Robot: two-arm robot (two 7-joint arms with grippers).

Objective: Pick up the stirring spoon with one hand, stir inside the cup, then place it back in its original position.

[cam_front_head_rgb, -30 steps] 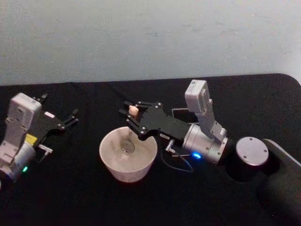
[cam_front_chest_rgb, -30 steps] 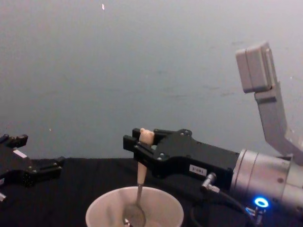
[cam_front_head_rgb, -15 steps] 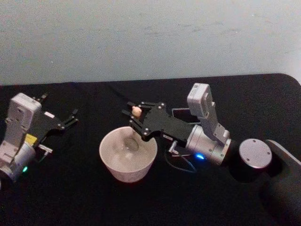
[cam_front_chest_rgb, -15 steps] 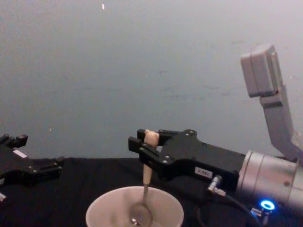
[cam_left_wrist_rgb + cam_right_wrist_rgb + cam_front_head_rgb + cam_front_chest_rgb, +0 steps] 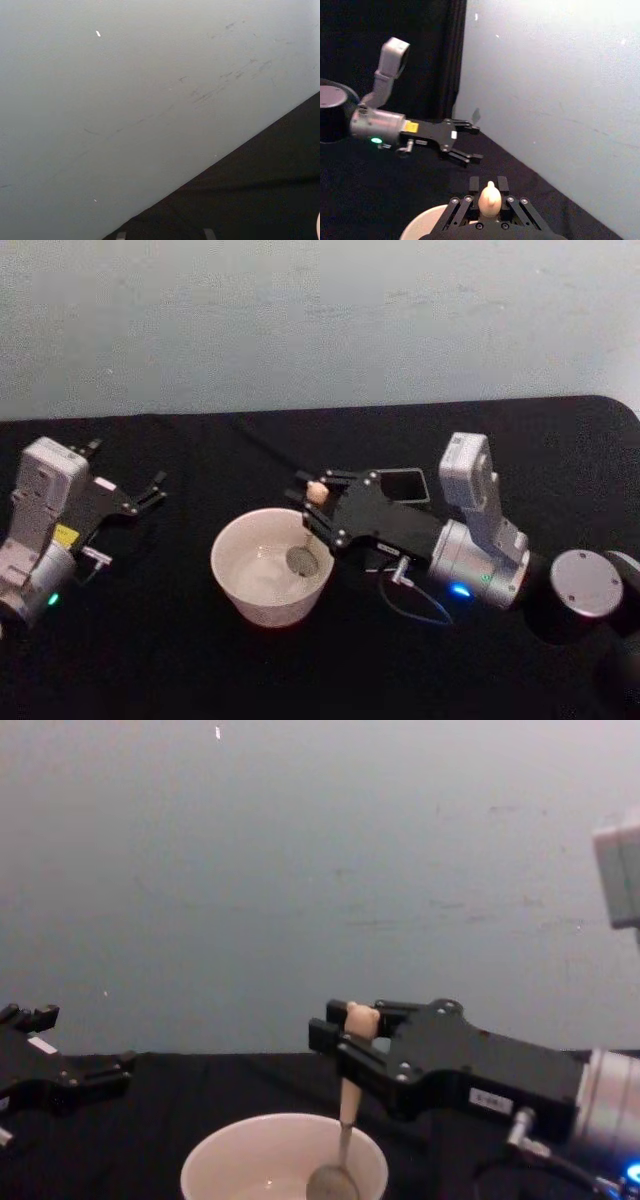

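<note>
Stirring step, I judge: the right gripper, clamped on the stirring spoon, holds its bowl low in the cup. Next, lift clear toward the dark holder just right; left gripper idles far left, fingers apart

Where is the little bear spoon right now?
In the head view, the slim beige bear-topped spoon stands near the centre, its bowl in the right side of the wide off-white round cup, held by the right gripper.
</note>
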